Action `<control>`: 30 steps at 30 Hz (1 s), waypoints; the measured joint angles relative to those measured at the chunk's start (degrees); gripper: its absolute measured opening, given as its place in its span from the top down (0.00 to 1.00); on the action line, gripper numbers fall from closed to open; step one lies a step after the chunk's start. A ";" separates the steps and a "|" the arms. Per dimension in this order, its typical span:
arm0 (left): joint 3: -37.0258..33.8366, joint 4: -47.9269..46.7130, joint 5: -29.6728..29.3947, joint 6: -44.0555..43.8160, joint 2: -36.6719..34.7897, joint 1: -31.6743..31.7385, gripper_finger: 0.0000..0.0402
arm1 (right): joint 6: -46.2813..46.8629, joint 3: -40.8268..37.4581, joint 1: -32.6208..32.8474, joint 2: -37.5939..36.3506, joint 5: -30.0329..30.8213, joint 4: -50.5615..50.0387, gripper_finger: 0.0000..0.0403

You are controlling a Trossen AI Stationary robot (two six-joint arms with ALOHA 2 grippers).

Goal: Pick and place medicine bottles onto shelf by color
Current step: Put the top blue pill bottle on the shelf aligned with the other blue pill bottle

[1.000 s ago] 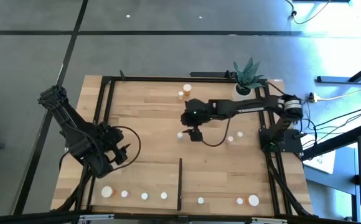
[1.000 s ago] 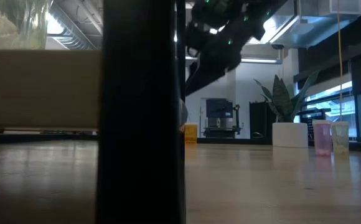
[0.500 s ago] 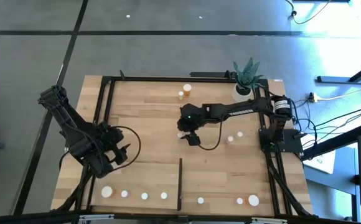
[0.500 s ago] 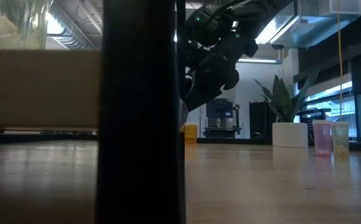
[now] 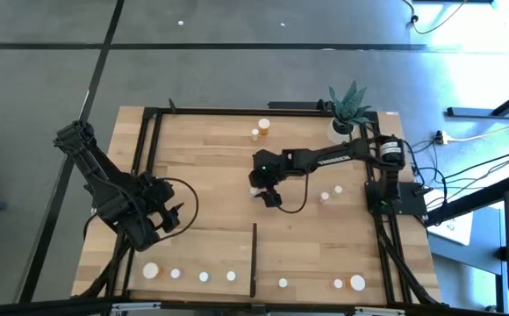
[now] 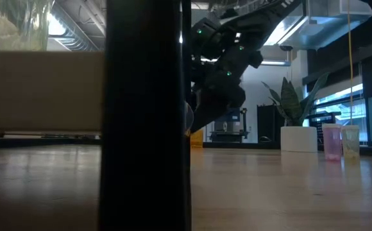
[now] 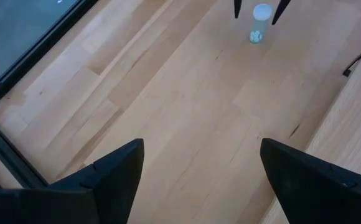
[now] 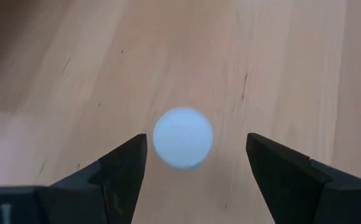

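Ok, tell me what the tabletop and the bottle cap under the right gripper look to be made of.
Tabletop: pale wood planks with a matte finish; grain lines and plank seams show. Bottle cap between the open right gripper fingers: probably plastic, a smooth, plain white disc, though its blurred look leaves that open.

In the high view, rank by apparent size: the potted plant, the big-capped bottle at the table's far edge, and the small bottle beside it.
1. Potted plant
2. Big-capped bottle
3. Small bottle

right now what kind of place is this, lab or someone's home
Most likely a robotics lab or office: two arms mounted at a black-railed wooden table, bare concrete floor around it, and cables trailing off beside the right arm.
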 joint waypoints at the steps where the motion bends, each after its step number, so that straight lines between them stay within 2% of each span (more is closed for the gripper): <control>1: 0.00 0.00 0.00 0.00 0.00 0.00 0.22 | 0.02 0.00 0.00 0.07 0.02 0.55 0.31; 10: 0.00 0.00 0.02 0.00 0.02 0.00 0.22 | 0.00 0.00 0.04 0.07 0.02 1.45 0.35; 30: 0.00 0.00 0.02 0.20 0.02 0.00 0.22 | 0.52 0.00 0.24 0.07 0.04 3.04 0.68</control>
